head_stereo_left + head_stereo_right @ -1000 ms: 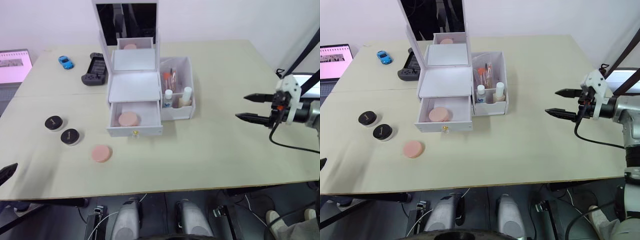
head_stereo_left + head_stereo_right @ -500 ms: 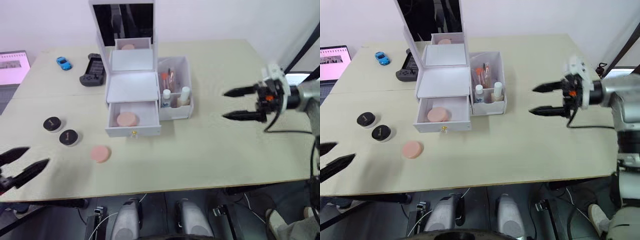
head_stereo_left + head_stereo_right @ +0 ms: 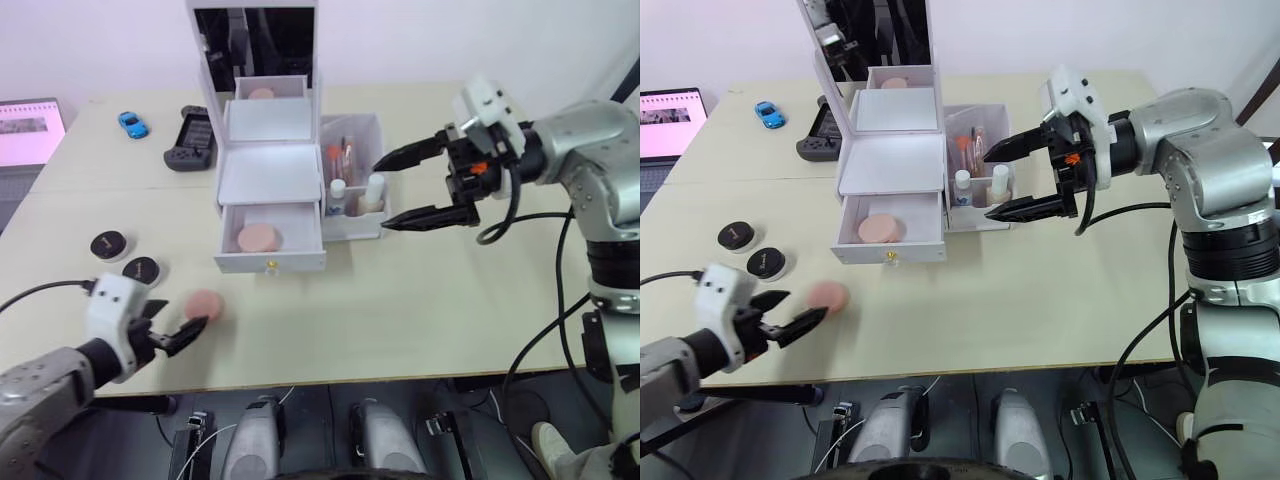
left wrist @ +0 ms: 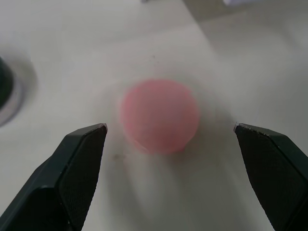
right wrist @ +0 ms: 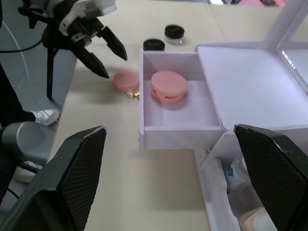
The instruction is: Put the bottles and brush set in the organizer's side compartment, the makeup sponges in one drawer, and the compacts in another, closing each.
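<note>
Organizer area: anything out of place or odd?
Nothing damaged or spilled. One makeup sponge lies on the table outside the open drawer, between the open left gripper's fingers. Both compacts sit out too.

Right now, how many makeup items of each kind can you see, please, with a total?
Sponges: 2, one in the open drawer, one on the table.
Compacts: 2, both on the table.
Bottles: 2, in the side bin.
Brush set: 1, in the side bin.
Total: 7.
</note>
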You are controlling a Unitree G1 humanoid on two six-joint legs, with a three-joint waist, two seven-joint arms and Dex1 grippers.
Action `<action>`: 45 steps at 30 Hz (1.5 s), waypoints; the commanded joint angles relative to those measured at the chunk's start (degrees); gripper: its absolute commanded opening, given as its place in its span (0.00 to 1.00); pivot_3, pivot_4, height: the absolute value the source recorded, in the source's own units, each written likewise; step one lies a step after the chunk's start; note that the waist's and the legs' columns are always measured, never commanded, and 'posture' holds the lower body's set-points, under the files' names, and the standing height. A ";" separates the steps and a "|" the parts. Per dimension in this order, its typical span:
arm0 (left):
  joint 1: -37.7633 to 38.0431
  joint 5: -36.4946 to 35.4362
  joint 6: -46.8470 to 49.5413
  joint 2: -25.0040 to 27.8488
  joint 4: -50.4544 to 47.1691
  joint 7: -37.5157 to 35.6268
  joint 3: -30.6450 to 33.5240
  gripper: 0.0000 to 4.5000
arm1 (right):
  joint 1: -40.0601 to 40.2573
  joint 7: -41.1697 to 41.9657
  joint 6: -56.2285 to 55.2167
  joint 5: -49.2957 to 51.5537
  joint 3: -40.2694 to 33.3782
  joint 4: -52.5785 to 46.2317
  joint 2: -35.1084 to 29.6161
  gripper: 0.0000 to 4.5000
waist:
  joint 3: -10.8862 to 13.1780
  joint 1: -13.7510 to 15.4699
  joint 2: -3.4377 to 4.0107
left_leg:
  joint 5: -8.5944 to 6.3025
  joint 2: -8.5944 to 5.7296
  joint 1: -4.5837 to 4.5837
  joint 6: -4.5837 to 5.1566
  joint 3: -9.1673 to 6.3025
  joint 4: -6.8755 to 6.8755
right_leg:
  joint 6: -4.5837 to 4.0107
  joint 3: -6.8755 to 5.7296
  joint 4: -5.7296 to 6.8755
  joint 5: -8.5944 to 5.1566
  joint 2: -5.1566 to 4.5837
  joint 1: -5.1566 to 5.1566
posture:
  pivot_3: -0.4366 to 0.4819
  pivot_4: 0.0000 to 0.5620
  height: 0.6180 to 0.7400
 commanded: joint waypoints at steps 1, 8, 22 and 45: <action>-2.65 1.70 2.99 0.20 -1.01 4.65 -0.89 0.99 | -0.28 -0.99 0.51 0.34 -2.21 -1.73 -1.62 1.00 | 0.00 -0.10 0.00 | 0.00 0.00 0.00 0.00 -0.02 0.00 | 0.00 0.00 0.00 0.00 0.01 0.01 | 0.48 0.27 1.00; -5.79 5.14 4.55 -0.18 1.00 6.90 -6.30 0.99 | 0.57 -2.16 1.53 1.04 -3.64 -2.26 -3.20 1.00 | 0.00 -0.17 0.00 | 0.00 0.02 0.02 0.00 -0.08 -0.02 | 0.08 0.00 0.00 0.04 0.10 0.01 | 0.48 0.27 1.00; -9.65 10.00 5.60 -2.12 2.80 7.43 -11.36 0.60 | -0.94 -5.03 5.25 2.24 -3.38 -5.08 -3.07 1.00 | 0.00 -0.09 0.00 | 0.00 0.02 0.02 0.00 -0.16 0.00 | -0.01 -0.02 0.00 0.00 0.11 0.05 | 0.48 0.27 1.00; -40.39 4.53 -11.30 8.25 6.38 -11.73 -12.14 0.59 | -0.69 -3.75 3.30 1.74 -5.03 -2.19 -6.20 1.00 | 0.03 -0.08 -0.06 | 0.02 0.01 -0.03 -0.04 -0.25 -0.01 | 0.22 -0.15 -0.05 0.11 0.17 0.10 | 0.48 0.27 1.00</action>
